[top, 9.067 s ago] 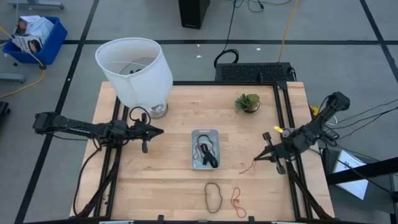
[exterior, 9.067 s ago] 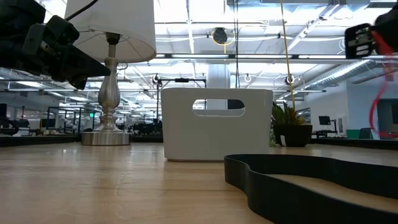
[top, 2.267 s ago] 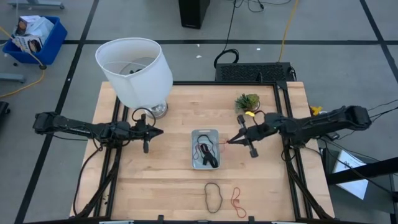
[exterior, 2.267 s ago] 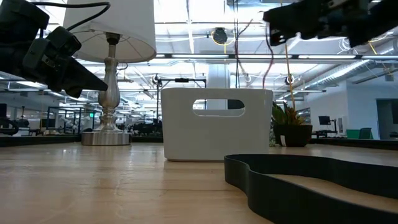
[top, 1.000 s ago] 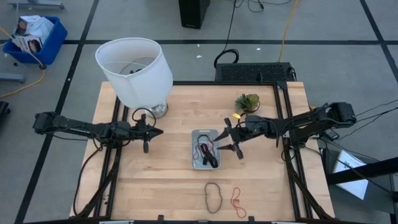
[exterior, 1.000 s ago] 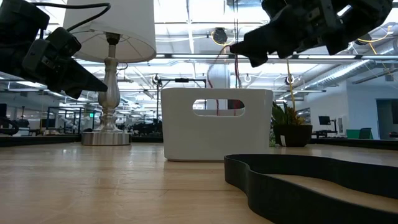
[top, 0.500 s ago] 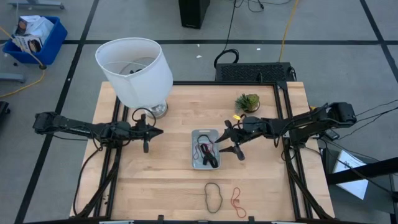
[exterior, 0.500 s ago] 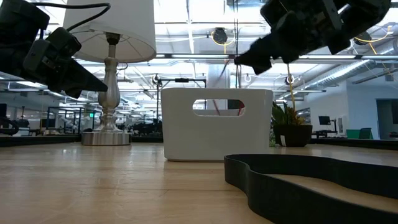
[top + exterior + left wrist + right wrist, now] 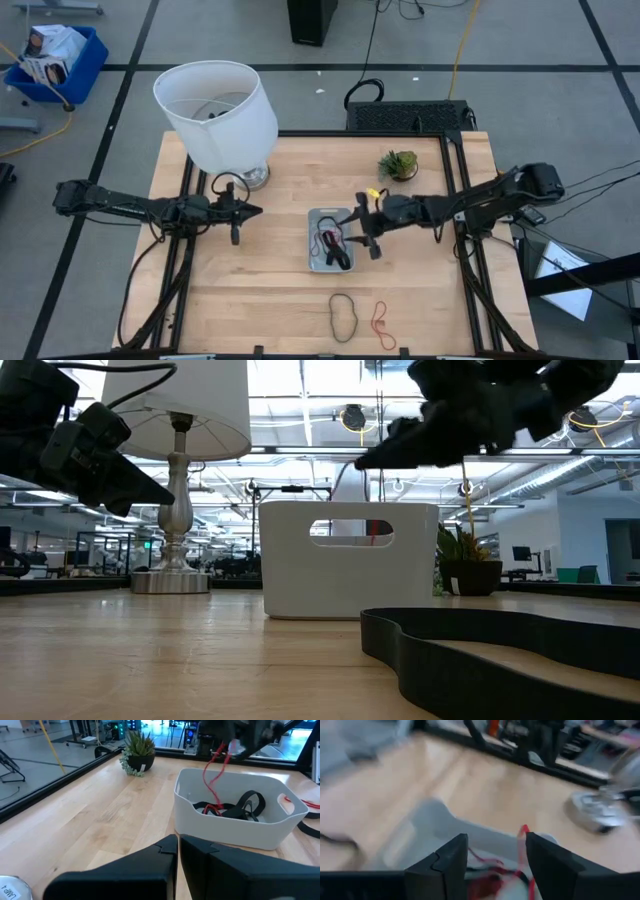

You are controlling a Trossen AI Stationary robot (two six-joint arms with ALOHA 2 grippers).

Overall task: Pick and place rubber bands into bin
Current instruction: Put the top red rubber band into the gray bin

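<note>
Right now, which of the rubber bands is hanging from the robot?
The red band dangling from the right gripper over the bin. The others lie flat: some in the bin, a black loop and a red one on the table.

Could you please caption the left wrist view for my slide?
Red rubber band dangles into the white bin below the right gripper.

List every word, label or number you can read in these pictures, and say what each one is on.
"LAMP 4" on a small white label at the edge of the left wrist view; what it is stuck to is cut off.
Printed packaging in the blue plastic crate on the floor: too small to read.
Nothing readable on the small silvery-grey rectangular bin, the big white lampshade or the wooden table.
</note>
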